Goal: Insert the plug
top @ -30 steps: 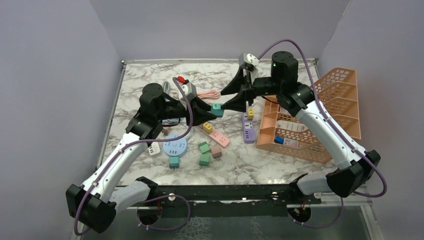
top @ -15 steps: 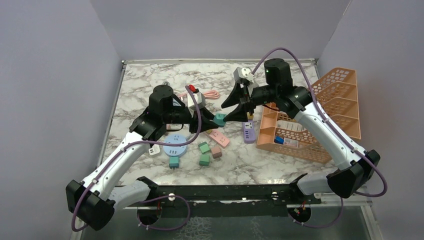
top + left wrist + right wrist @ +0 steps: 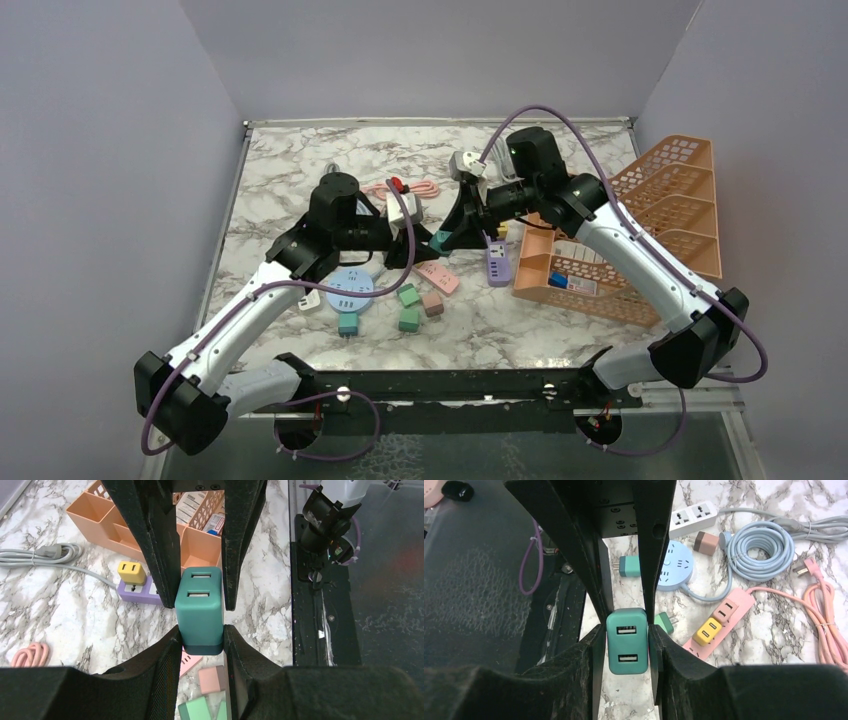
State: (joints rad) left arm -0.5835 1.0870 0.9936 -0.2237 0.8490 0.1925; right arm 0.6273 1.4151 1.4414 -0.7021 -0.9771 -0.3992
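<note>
A teal plug [image 3: 440, 238] with two USB ports hangs in the air over the middle of the table, between both grippers. My left gripper [image 3: 428, 242] is shut on its lower end; the left wrist view shows the plug [image 3: 199, 605] pinched between my gripper [image 3: 201, 632]. My right gripper [image 3: 452, 236] comes from the opposite side, and its fingers are around the plug [image 3: 627, 640] but not yet closed on it in the right wrist view [image 3: 625, 630]. A purple power strip [image 3: 497, 262] with a yellow plug [image 3: 501, 230] lies just right of it. A pink power strip [image 3: 437, 275] lies below.
An orange basket [image 3: 690, 175] stands at the right. A round blue power strip [image 3: 350, 290] and loose green [image 3: 408, 295], pink [image 3: 432, 303] and teal [image 3: 348, 323] plugs lie in front. A white strip [image 3: 694, 517] and coiled cables [image 3: 759, 550] lie further left.
Both arms have moved toward each other. The left gripper lowered the teal plug, and the right gripper came down and left and narrowed around it.
</note>
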